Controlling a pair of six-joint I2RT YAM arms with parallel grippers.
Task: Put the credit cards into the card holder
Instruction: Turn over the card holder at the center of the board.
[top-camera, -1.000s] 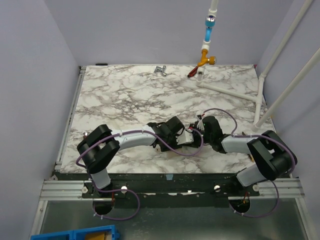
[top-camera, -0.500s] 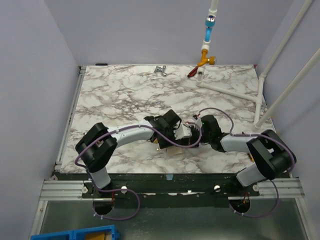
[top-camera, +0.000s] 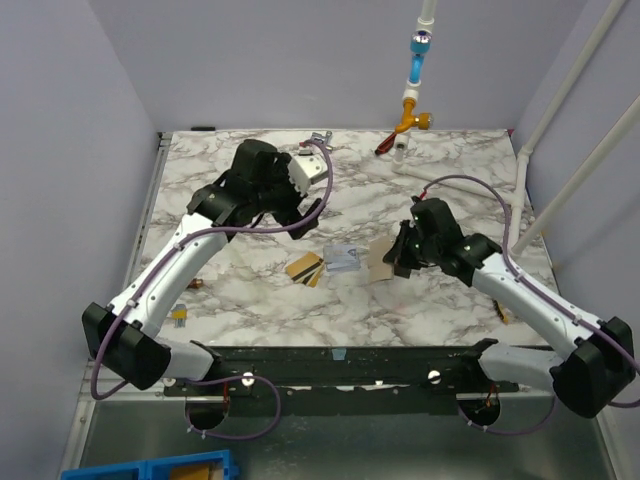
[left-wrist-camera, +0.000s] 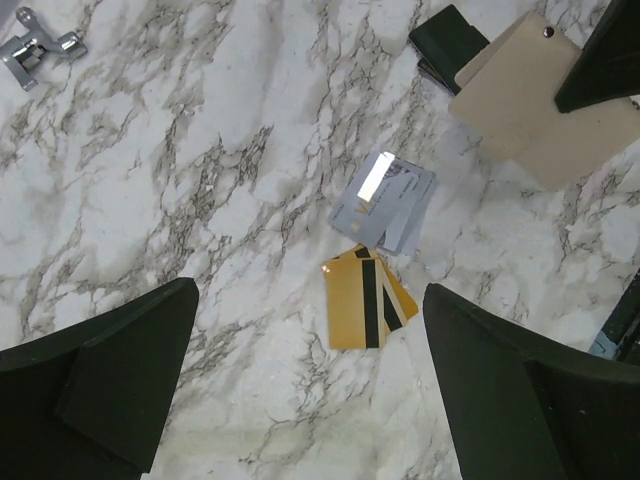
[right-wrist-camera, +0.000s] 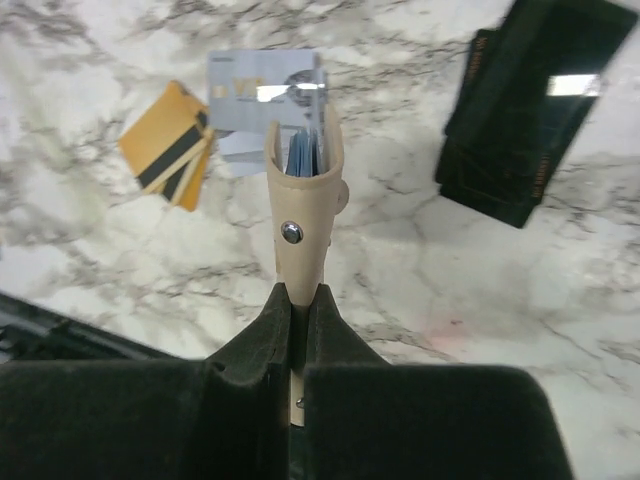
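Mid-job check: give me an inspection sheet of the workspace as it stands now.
Surface: marble-patterned table.
Job's things: card holder held on edge, a blue card inside; gold cards and grey-blue cards lie loose, close together; black cards lie loose too.
Clutter: metal clip, red-handled tool at the back.
Grippers: left gripper open, high above the cards; right gripper shut on the card holder.
Cables: purple cables along both arms, no snag seen.
Surroundings: white pipe frame at right.

Marble-patterned table (top-camera: 190, 165) between plain lavender walls (top-camera: 280, 60).
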